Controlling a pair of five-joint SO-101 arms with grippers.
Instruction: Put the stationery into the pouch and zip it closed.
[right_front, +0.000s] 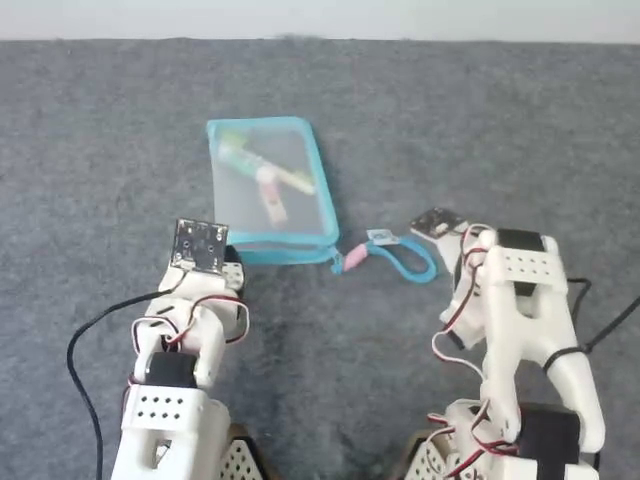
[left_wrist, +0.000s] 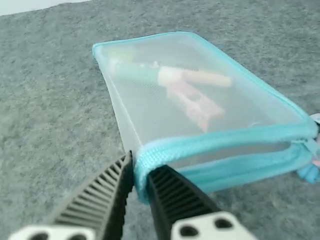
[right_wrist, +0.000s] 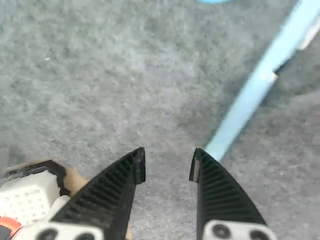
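I can't read any print on the stationery (left_wrist: 185, 85) through the pouch's wall; it is too blurred. My left arm (right_front: 180, 340) stretches toward 12 o'clock, its pincer (left_wrist: 140, 167) clenched on the zip edge at the 7 o'clock corner of the pouch (right_front: 270, 190). The pouch lies flat on the bench (right_front: 470, 120), with some stationery inside. At 4 o'clock from the pouch, my right pincer (right_wrist: 167, 162) hangs released over the bench. A light-blue pen (right_wrist: 250, 95) lies just beside one fingertip.
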